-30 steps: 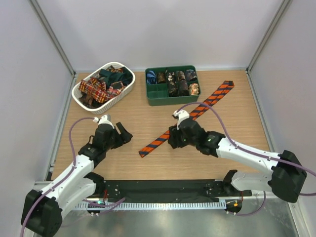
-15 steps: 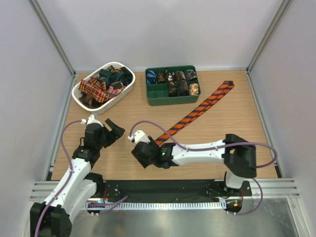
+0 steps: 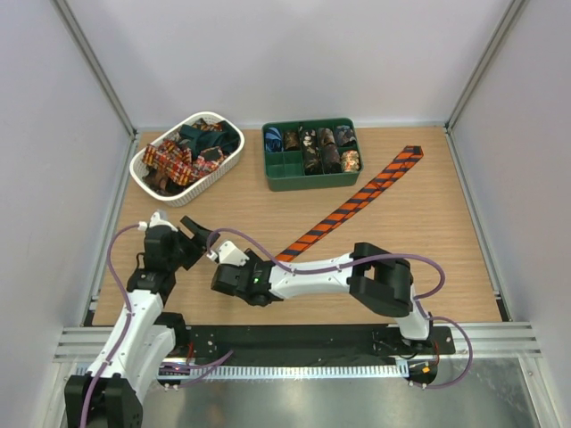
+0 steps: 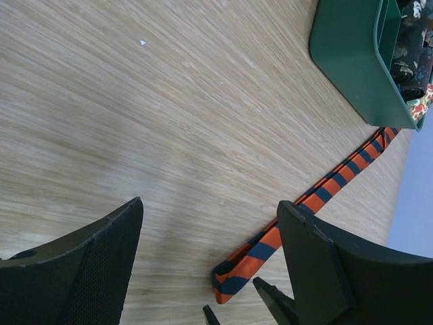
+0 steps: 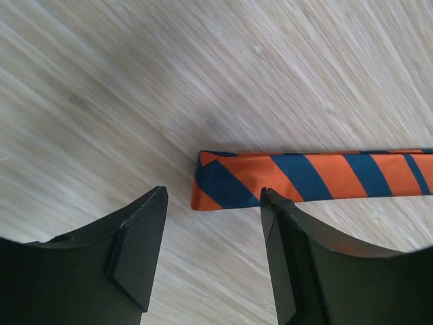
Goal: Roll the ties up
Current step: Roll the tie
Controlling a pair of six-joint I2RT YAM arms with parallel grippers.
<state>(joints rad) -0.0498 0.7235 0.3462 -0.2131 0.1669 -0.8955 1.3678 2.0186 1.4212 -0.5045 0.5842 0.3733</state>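
Pale wooden tabletop [image 3: 259,209] holds an orange-and-navy striped fabric tie [image 3: 357,199] lying so flat its end may slip the empty, part-open right gripper [image 5: 213,198] and wide-open left gripper [image 4: 210,203].

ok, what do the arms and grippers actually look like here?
The left arm and right arm have white shells with black joints and a looping purple cable each. The left gripper and right gripper each have two wide, flat black fingers; the pads look finely textured.
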